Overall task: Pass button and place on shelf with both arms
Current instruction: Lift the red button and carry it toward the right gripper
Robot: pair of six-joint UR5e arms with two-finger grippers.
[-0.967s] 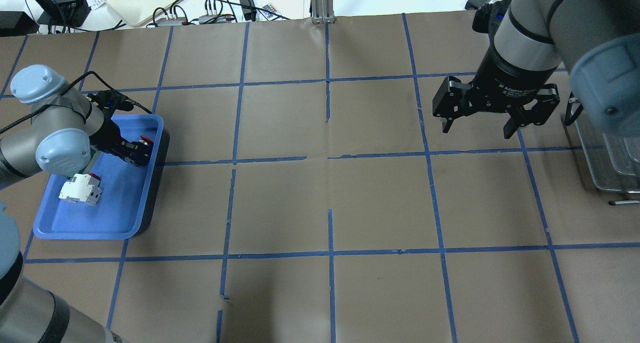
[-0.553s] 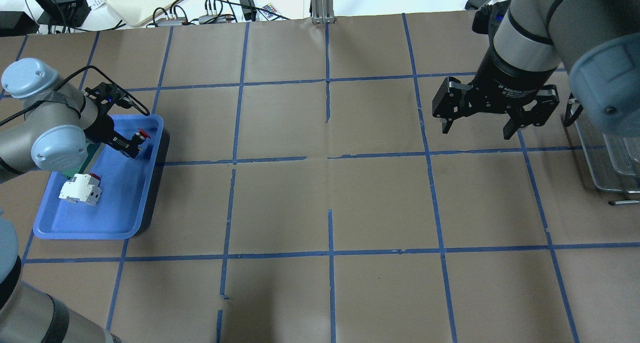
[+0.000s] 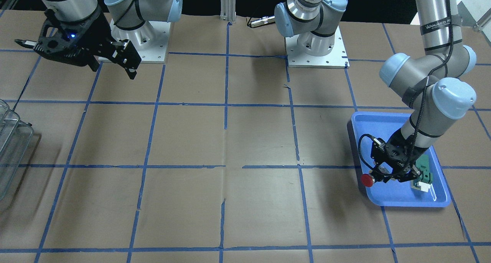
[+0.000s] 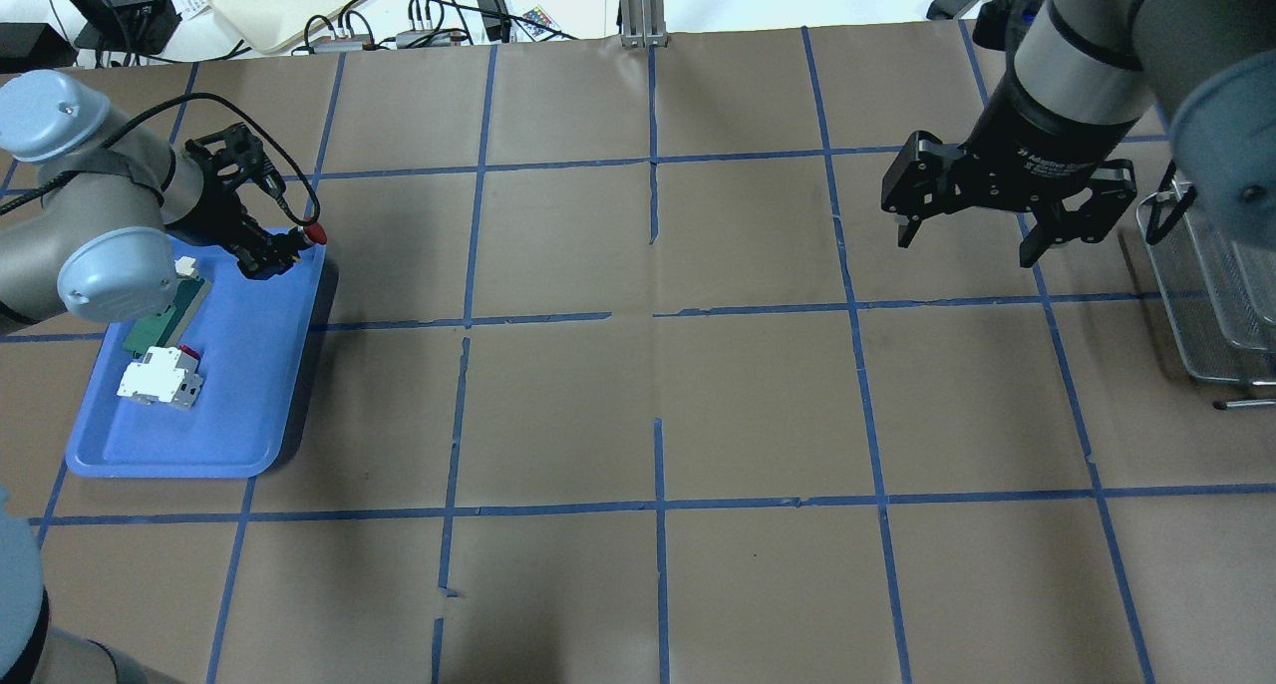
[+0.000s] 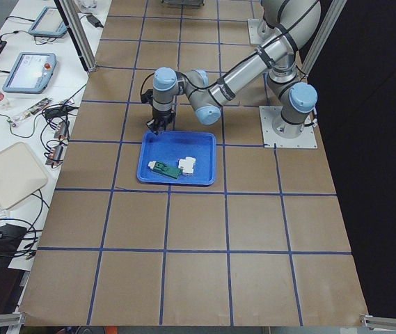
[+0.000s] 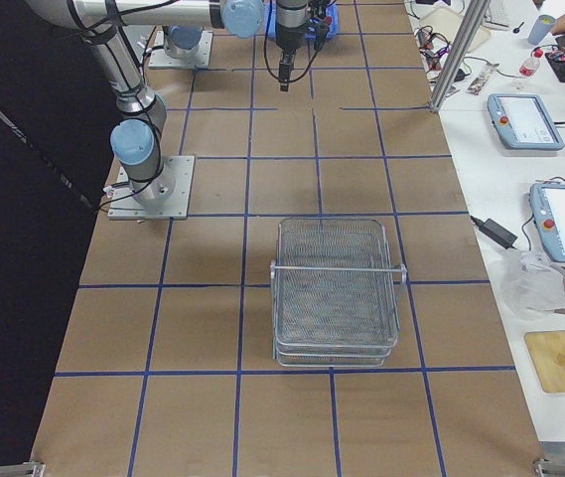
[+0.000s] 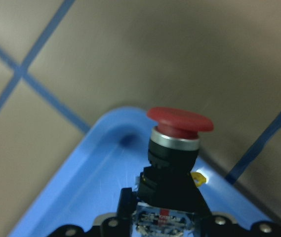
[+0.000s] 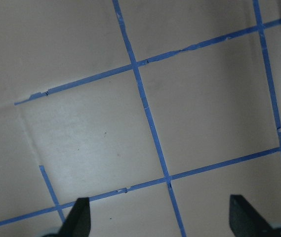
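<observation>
Jaws of the left gripper (image 4: 267, 255) clamp the button (image 4: 314, 233), raised over the one-o'clock corner of the blue tray (image 4: 199, 450). Near the three-o'clock shelf (image 4: 1196, 337), the right gripper (image 4: 965, 251) hangs wide open. Handover and placement remain.

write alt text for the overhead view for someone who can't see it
The left tool grips the red-capped button at the far corner of the blue tray, which holds a white block and a green part. The right tool hangs open above the taped table, near the wire shelf.
</observation>
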